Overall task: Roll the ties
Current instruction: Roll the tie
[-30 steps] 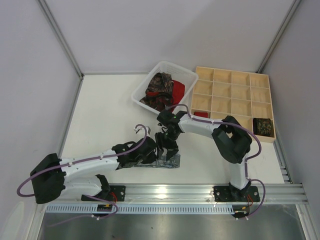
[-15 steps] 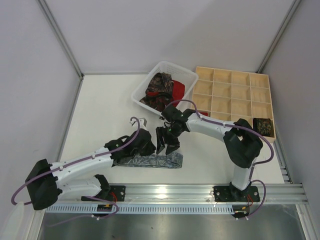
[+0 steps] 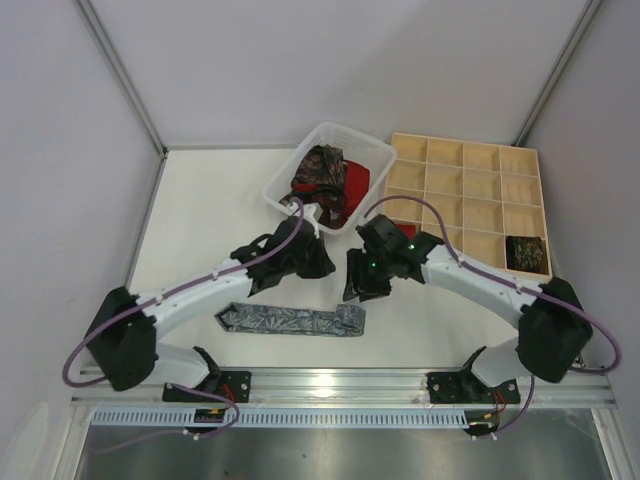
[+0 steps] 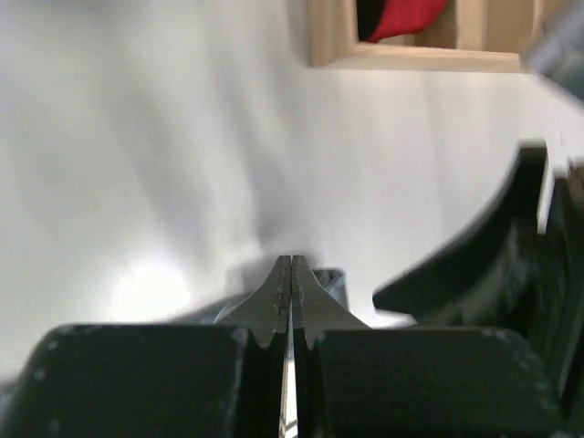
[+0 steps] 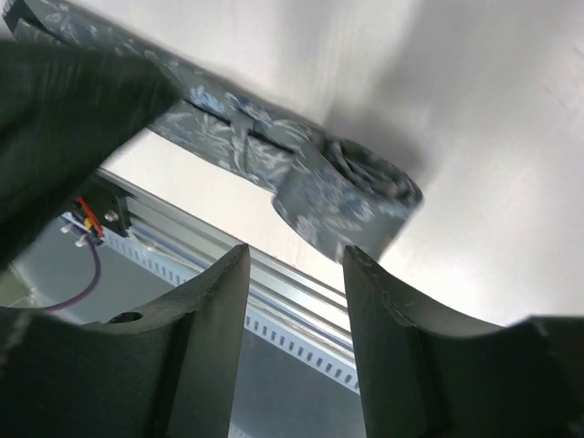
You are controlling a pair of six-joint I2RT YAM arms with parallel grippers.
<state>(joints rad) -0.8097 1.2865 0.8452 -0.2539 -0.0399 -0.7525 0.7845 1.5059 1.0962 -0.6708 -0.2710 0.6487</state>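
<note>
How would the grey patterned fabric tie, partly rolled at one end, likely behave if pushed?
The grey patterned fabric tie would probably flop and bunch, since it lies flat and limp. Its loose coil may unroll, since no hand grips it.

robotics lab bench: plain panel walls (image 3: 330, 70), white table (image 3: 200, 220), aluminium mounting rail (image 3: 350, 383) along its near edge

No lettering, number, label or brand mark can be read in any of the three views. The pale floral pattern woven into the grey tie (image 3: 290, 321) forms no characters.
</note>
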